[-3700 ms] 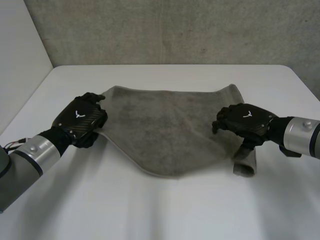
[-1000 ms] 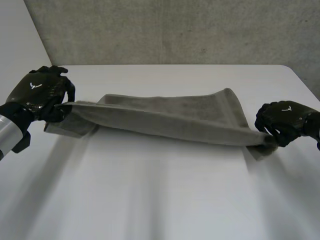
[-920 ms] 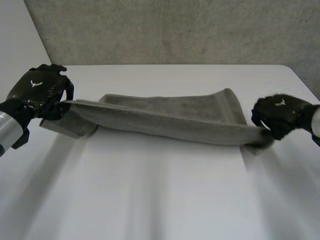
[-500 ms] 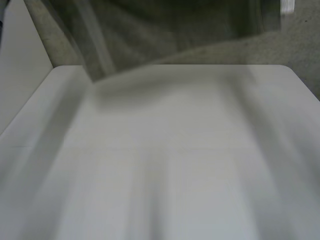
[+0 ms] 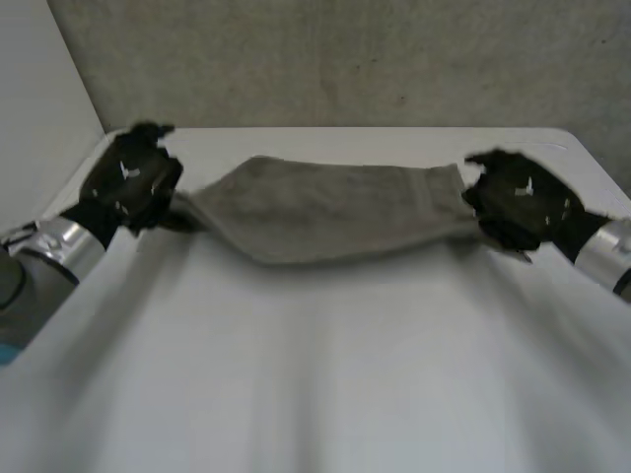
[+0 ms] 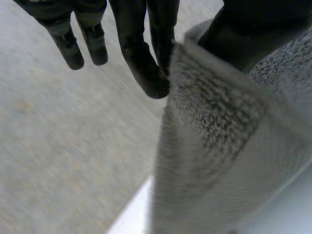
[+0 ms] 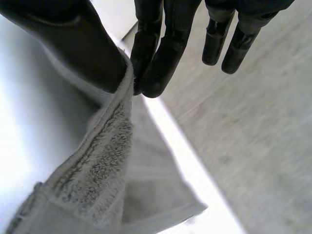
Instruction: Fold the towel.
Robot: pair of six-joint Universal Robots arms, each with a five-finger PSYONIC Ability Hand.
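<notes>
Grey terry towel [image 5: 335,212], looped pile, a flat woven band near one end. Drawn out sideways over the far part of the table [image 5: 315,374], its lower edge sagging in a shallow curve. One end is pinched between thumb and fingers of the left hand [image 5: 128,187], the other likewise in the right hand [image 5: 518,202].

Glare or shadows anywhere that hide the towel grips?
Head view: even light, only a faint shadow on the table under the sagging towel. Right wrist view: the table beside the right robot hand is bright white, yet its thumb-and-finger pinch on the towel is not washed out. Left wrist view: no glare; the left robot hand pinches the towel in plain light.
</notes>
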